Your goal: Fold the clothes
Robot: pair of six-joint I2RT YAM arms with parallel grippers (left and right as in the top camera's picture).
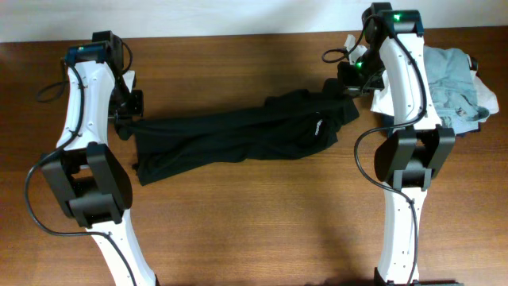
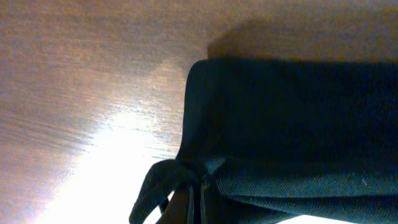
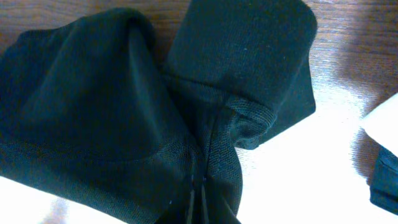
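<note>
The black top (image 1: pixel 238 135) lies stretched in a long band across the wooden table, from left to upper right, with a small white mark (image 1: pixel 317 127) near its right end. My left gripper (image 1: pixel 127 119) is shut on the top's left end; the pinched fabric (image 2: pixel 205 177) bunches at the fingers in the left wrist view. My right gripper (image 1: pixel 349 89) is shut on the right end, where gathered fabric (image 3: pixel 205 168) and a hemmed fold (image 3: pixel 249 115) show in the right wrist view.
A pile of other garments, light grey-blue (image 1: pixel 452 83) over white pieces, lies at the back right behind my right arm. A white edge (image 3: pixel 382 121) of it shows in the right wrist view. Bare wooden table (image 1: pixel 254 214) lies in front of the top.
</note>
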